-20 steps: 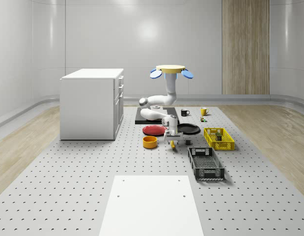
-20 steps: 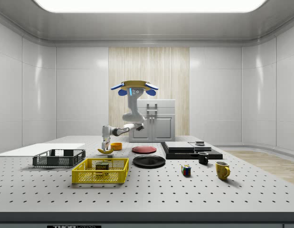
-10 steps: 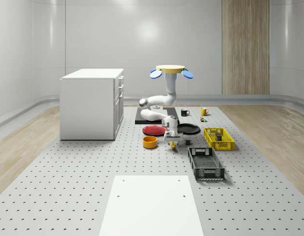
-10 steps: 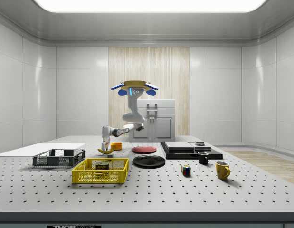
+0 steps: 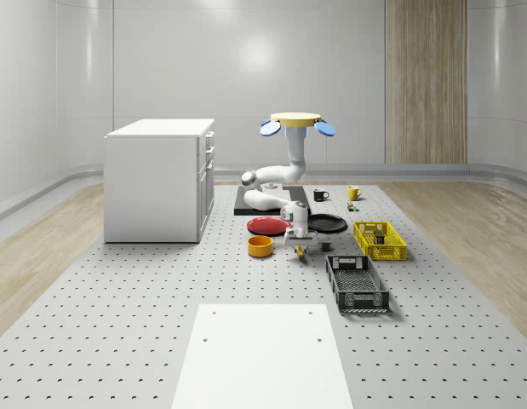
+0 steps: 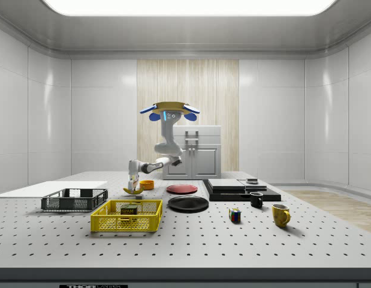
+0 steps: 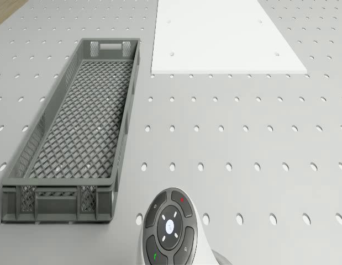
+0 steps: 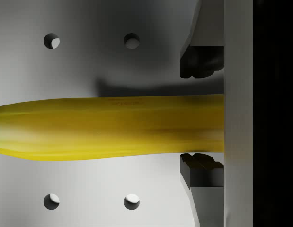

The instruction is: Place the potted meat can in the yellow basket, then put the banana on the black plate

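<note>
While the drone looks towards the grey basket, the yellow banana lies on the surface beside the orange bowl, its ends cut off in the wrist view, the tool straddling it, contact unclear.

Pale panelled walls, wood strip, white cabinet, perforated grey tabletop

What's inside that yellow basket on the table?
The yellow basket holds the potted meat can, its label showing through the mesh wall. The wall covers the basket's floor, so anything lying flat there cannot be made out.
</note>
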Controlling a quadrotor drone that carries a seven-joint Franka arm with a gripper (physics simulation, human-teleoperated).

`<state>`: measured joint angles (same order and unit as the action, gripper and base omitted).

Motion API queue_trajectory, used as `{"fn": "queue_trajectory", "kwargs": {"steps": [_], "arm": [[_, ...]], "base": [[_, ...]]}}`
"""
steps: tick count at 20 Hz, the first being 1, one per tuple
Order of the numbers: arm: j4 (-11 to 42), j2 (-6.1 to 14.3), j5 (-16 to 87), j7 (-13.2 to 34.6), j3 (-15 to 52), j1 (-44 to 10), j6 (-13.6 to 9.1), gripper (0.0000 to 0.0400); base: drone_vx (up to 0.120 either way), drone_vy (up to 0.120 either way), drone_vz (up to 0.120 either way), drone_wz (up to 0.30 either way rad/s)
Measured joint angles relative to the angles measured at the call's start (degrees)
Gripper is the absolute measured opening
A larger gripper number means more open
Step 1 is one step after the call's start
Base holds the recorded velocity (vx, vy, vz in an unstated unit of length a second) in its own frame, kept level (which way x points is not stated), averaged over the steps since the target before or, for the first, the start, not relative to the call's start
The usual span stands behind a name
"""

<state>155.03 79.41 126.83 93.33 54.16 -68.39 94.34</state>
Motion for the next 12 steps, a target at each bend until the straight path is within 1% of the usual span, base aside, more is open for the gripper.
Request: {"fn": "queue_trajectory", "kwargs": {"steps": [2, 11, 12], "arm": [[0.0, -0.1, 0.1, 0.0, 0.0, 0.1, -0.1, 0.0187], [0.4, -0.3, 0.1, 1.0, 0.3, 0.4, -0.8, 0.0187], [0.6, -0.3, -0.2, 1.0, 0.6, 0.5, -1.0, 0.0187]], "base": [[0.0, 0.0, 0.0, 0.0], [0.0, 0.0, 0.0, 0.0], [0.0, 0.0, 0.08, 0.0]]}}
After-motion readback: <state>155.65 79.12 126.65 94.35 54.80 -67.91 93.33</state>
